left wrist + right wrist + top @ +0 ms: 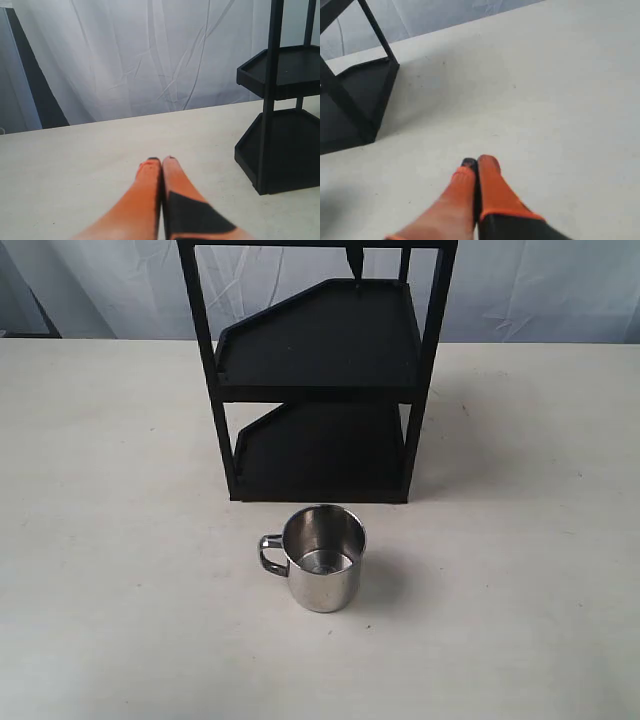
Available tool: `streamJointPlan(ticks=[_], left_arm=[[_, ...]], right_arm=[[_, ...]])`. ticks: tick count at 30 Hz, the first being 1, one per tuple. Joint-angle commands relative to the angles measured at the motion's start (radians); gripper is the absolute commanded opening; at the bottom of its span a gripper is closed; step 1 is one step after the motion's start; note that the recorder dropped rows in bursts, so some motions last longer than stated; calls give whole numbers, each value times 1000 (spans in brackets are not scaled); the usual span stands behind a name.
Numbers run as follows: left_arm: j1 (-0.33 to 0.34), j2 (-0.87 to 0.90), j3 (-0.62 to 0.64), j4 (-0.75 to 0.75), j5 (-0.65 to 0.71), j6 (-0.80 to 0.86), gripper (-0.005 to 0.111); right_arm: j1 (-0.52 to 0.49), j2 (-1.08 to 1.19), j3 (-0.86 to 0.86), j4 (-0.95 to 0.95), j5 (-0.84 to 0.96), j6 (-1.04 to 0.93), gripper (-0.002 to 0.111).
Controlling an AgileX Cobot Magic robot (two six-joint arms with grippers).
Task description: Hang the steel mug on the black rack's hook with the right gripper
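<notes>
The steel mug (pixel 323 558) stands upright on the table in front of the black rack (pixel 320 370), its looped handle (pixel 270 553) pointing left in the exterior view. A small black hook (pixel 353 260) hangs from the rack's top bar. Neither arm shows in the exterior view. My right gripper (pixel 477 161) is shut with nothing between its orange fingers, over bare table, the rack's base (pixel 355 100) off to one side. My left gripper (pixel 161 159) is likewise shut and empty, with the rack (pixel 280 115) beside it. The mug appears in neither wrist view.
A pale table (pixel 110 540) carries everything. A wrinkled white curtain (pixel 540 290) hangs behind the rack, with a dark strip (pixel 37 85) at its edge in the left wrist view.
</notes>
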Motion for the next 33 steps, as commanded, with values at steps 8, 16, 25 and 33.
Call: streamJointPlan(ticks=[8,16,25,33], left_arm=[[-5,-5,0,1,-5,-2,2],[-5,-5,0,1,-5,-2,2],[-5,-5,0,1,-5,-2,2],[-5,-5,0,1,-5,-2,2]], right_arm=[[-5,-2,-4,594,-177,266,-1],[-5,-2,-4,742,-378,200,-1],[-5,-2,-16,905,-489,334,-1],[-5,83,-294,710,-299,-227,-1]])
